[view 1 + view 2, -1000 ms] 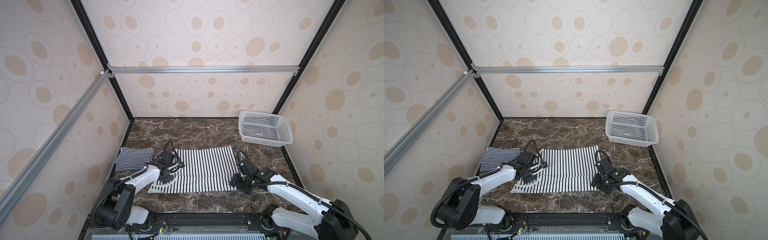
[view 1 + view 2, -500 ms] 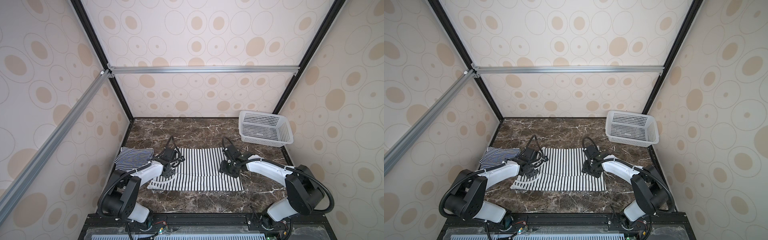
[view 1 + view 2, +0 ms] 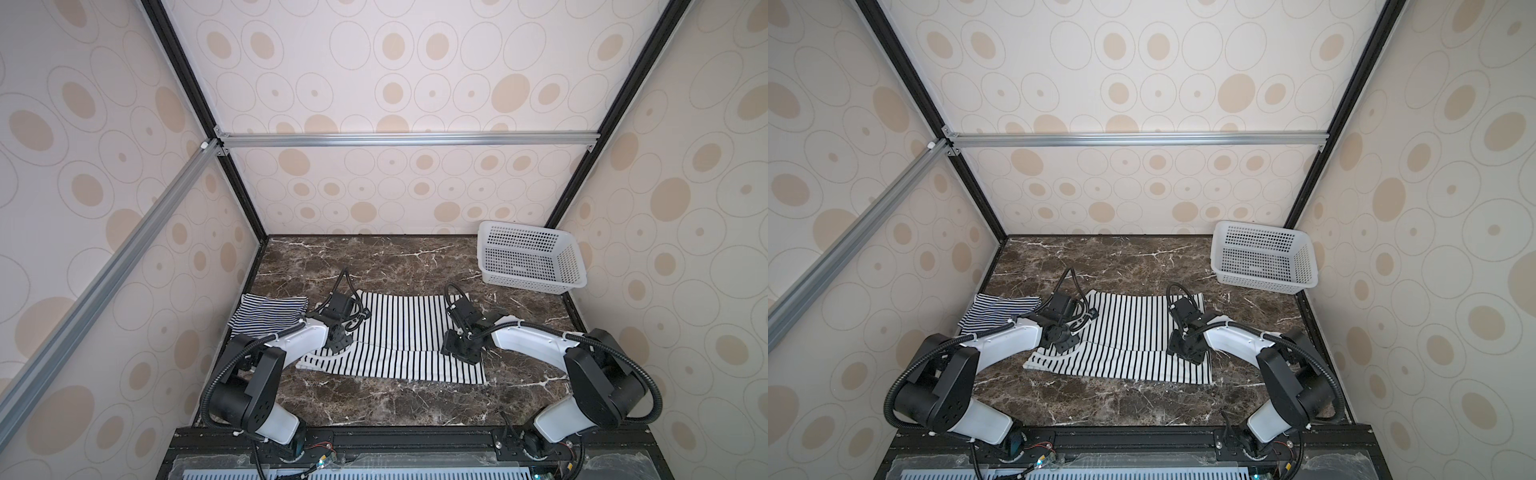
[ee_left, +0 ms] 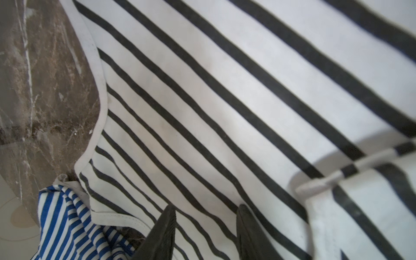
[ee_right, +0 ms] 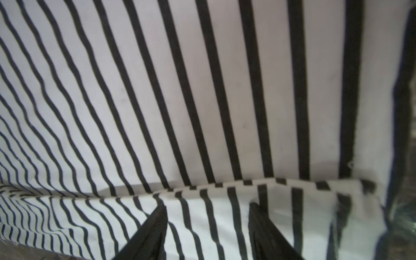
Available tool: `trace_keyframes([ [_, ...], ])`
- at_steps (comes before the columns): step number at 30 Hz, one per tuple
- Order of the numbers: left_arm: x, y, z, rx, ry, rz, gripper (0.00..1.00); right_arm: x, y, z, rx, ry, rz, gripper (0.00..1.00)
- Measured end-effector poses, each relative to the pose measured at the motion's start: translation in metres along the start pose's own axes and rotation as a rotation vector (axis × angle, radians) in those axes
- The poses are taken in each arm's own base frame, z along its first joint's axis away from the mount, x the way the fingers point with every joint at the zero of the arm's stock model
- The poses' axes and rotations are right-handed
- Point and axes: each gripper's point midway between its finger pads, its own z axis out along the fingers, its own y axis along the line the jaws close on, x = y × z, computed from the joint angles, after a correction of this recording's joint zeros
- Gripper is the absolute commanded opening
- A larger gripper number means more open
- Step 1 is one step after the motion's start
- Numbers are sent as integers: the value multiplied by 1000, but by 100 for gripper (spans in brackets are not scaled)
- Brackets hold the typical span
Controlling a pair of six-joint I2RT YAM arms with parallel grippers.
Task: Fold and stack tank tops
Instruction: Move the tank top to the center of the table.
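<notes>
No text, label, brand, number or sign could be read in any view. The wide-striped tank top [image 3: 399, 332] and the narrow-striped tank top [image 3: 270, 311] showed only their stripes, with no tag or print legible on the cloth. The white perforated basket [image 3: 536, 286] carried no marking that could be made out.
</notes>
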Motion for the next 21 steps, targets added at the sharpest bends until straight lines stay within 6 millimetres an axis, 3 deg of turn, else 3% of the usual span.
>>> trace_keyframes([
  [7, 17, -17, -9, 28, -8, 10, 45, 30, -29, -12, 18, 32, 30, 60],
  [13, 32, -31, -18, 72, 3, 24, 45, 57, -38, -20, 10, 76, 33, 60],
  [17, 39, -36, -22, 82, 15, 28, 47, 64, -34, -26, -9, 91, 19, 61],
  [21, 37, -34, -24, 80, 13, 15, 48, 48, -15, -44, -42, 38, -17, 62],
])
